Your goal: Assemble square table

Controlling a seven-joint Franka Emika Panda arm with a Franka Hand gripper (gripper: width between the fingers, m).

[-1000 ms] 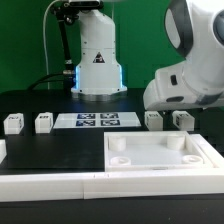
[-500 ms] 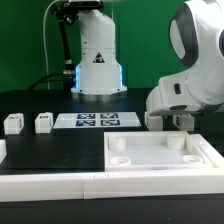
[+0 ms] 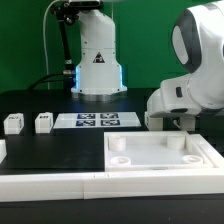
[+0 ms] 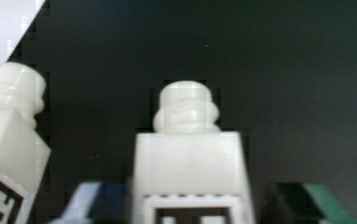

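A: Entry one, tabletop slab [image 3: 155,152]?
B: White, rimmed, lying flat.
A: Legs?
B: Far-left leg [image 3: 13,123] and near-left leg [image 3: 44,122], beyond the slab's far edge, toward the exterior view's left. The marker board [image 3: 98,121] lies between them and the slab's far corner.
A: Gripper [image 4: 196,198]?
B: Beyond the slab's far edge, astride the flat-lying far-right leg [image 4: 189,140]. The jaws stand apart with a thin dark gap each side, clamping nothing. The neighbour leg [image 4: 11,130] lies just beside.

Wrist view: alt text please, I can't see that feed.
A white tagged table leg sits between the gripper's two fingers, a gap showing on each side. A second leg is close beside it on the black tabletop.
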